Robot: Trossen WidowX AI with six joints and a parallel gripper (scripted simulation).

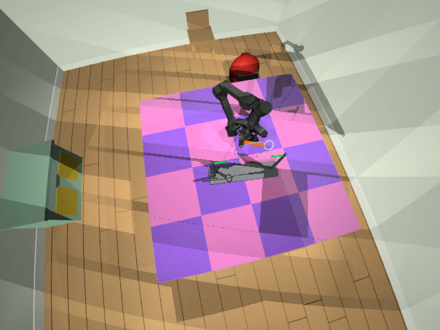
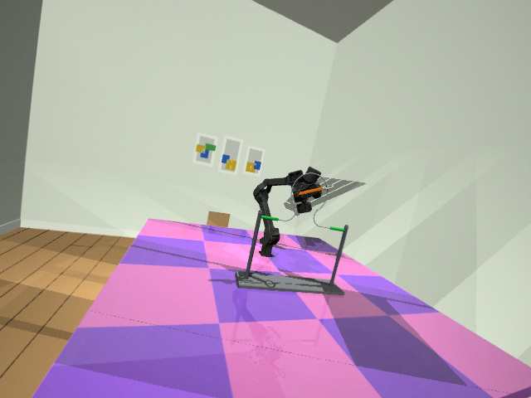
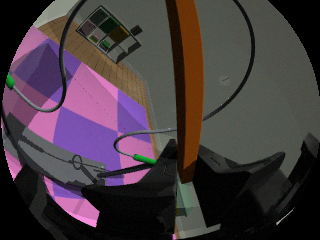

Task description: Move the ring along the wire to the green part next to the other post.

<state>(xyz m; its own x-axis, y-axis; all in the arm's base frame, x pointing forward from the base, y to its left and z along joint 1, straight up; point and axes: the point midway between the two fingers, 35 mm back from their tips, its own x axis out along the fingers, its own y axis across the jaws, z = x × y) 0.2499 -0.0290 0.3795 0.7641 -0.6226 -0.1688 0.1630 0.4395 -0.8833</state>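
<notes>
Jaws (image 1: pixel 249 141) (image 2: pixel 299 195) gripping the orange handle (image 1: pixel 254 143) (image 2: pixel 310 191) (image 3: pixel 189 90), ring (image 1: pixel 265 146) (image 2: pixel 324 186) beyond (wrist view crops it), wire threading hard to make out

Grey wire (image 2: pixel 292 193) (image 3: pixel 253 47) looping close around the claw (image 2: pixel 299 195) (image 3: pixel 186 167).

Handle (image 1: pixel 254 143) (image 2: pixel 310 191) (image 3: pixel 189 90): orange. Ring (image 1: pixel 268 149): pale grey. Wire (image 1: pixel 235 152) (image 2: pixel 292 191) (image 3: pixel 253 47): grey, green at both ends. Bench (image 1: pixel 227 234) (image 2: pixel 180 295) (image 3: pixel 87 117): pink-and-purple checks. Arm (image 1: pixel 227 110) (image 2: pixel 264 204): black. Cabinet (image 1: pixel 26 184): sage green, yellow panels.
</notes>
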